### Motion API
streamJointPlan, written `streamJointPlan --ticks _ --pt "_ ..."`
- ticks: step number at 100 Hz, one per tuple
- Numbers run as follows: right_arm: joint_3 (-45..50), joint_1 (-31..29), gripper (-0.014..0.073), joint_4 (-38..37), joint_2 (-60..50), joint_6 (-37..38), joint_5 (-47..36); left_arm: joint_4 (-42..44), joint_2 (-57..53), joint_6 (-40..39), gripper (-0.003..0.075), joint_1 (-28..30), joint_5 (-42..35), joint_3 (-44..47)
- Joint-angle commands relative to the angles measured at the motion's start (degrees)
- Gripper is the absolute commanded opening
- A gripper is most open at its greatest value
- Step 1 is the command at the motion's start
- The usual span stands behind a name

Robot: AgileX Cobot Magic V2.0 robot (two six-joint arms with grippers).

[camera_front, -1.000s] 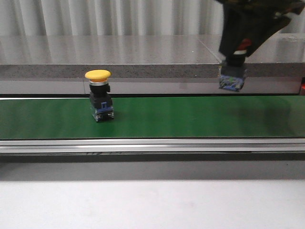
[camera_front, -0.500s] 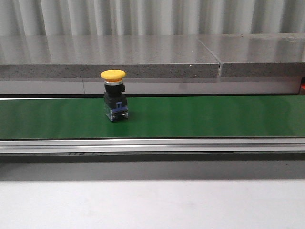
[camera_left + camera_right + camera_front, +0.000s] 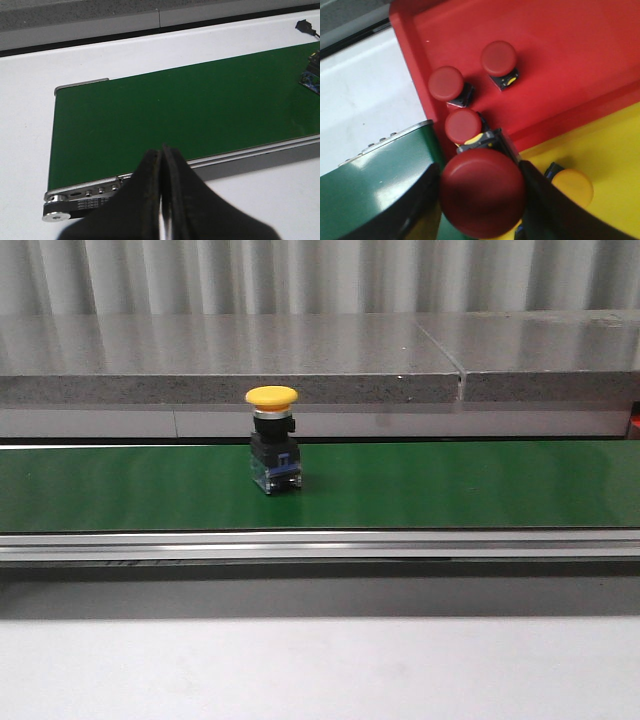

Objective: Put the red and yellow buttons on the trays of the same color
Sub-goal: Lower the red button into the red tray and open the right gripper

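The green belt (image 3: 450,485) is bare on both sides of the yellow button (image 3: 273,440) (it stands alone, upright). Three red buttons (image 3: 463,125) crowd one corner of the red tray (image 3: 580,65); the rest is bare. One yellow button (image 3: 572,186) sits in the yellow tray (image 3: 615,150).

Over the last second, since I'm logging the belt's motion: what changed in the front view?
The yellow button rode rightward along the green belt, staying upright. The right gripper, which hung over the belt's right end a second ago holding a red button, has left the front view; the right wrist view shows it shut on that button above the red tray. The grey ledge behind is unchanged.
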Motion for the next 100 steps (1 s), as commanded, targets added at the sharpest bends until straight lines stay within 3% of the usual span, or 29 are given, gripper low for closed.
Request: streamJointPlan --ticks 1,48,100 --pt "-1.9 -1.0 0.015 0.75 -0.03 0.67 -4.18 -0.37 -0.03 0.14 -0.002 -0.49 -4.14 -1.56" --pt "-1.9 -1.0 0.015 0.76 9.03 1.11 -13.14 -0.37 -0.03 0.14 -0.002 -0.49 -4.14 -1.56" --pt "-1.9 -1.0 0.015 0.82 14.9 1.11 -15.25 -0.37 -0.03 0.14 -0.002 -0.49 -4.14 -1.56"
